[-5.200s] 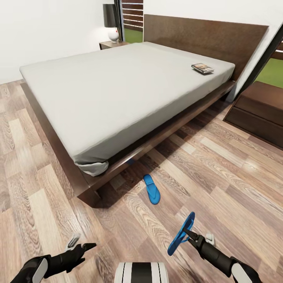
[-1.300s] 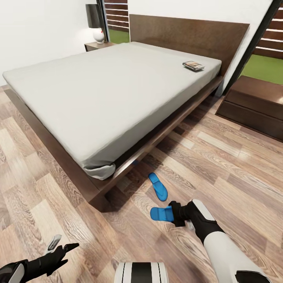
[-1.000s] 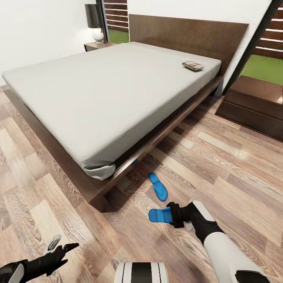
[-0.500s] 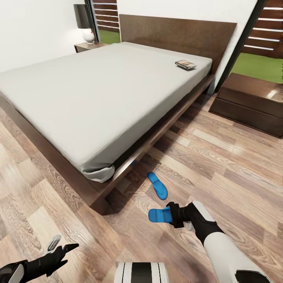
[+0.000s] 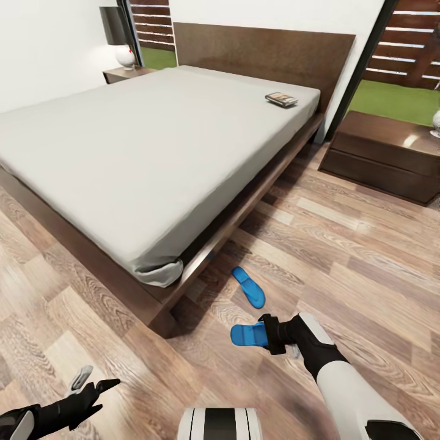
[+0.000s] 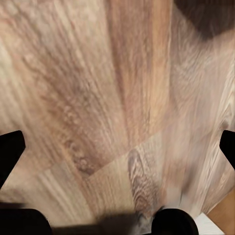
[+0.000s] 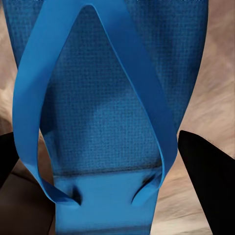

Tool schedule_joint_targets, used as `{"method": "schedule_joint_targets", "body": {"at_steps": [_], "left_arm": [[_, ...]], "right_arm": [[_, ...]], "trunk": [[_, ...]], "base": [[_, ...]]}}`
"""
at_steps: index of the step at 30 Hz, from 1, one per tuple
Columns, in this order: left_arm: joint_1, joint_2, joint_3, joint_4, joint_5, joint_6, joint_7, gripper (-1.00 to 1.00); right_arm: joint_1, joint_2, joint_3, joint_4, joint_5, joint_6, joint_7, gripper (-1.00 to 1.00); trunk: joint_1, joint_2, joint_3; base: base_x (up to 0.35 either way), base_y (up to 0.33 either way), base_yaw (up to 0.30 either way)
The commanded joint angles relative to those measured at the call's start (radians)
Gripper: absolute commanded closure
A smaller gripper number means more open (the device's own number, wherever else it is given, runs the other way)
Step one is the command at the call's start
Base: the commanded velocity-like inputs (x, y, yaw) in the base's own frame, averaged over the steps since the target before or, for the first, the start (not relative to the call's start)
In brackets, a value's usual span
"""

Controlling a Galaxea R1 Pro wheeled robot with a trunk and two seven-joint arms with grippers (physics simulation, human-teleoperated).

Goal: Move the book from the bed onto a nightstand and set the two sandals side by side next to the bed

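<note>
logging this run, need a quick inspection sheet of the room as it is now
surface: wood-plank floor.
job's things: book lies on the bed near the headboard; one sandal lies flat on the floor beside the bed frame; other sandal is in the right claw; nightstand right of the bed, a second at the far side.
clutter: lamp on the far nightstand.
grippers: right claw shut on the sandal, well above the floor; left claw open, holding nothing.
cables: nothing seen.
surroundings: white walls, dark-framed windows with grass outside.

White walls (image 5: pixel 49 49), wood-plank floor (image 5: pixel 366 244), dark-framed windows (image 5: pixel 403 55), a white lamp (image 5: pixel 124 56) in the corner.
</note>
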Motion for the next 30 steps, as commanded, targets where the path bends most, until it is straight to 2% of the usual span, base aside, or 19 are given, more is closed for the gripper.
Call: {"method": "schedule_joint_targets", "body": {"at_steps": [1, 15, 30], "left_arm": [[-0.001, 0.000, 0.003, 0.001, 0.002, 0.006, -0.002, -1.00], [0.000, 0.002, 0.003, 0.002, 0.000, 0.006, 0.000, -1.00], [0.000, 0.002, 0.003, 0.002, 0.000, 0.005, 0.000, -1.00]], "right_arm": [[0.000, 0.001, -0.007, -0.001, 0.002, 0.006, -0.007, 1.00], [0.000, 0.001, -0.008, -0.001, 0.002, 0.006, -0.006, 1.00], [0.000, 0.001, -0.009, 0.000, 0.002, 0.006, -0.006, 1.00]], "trunk": [[0.000, 0.000, -0.001], [0.000, 0.000, -0.001], [0.000, 0.000, -0.001]], "base": [[0.000, 0.222, -0.100], [0.000, 0.194, -0.084], [0.000, 0.022, -0.070]]}}
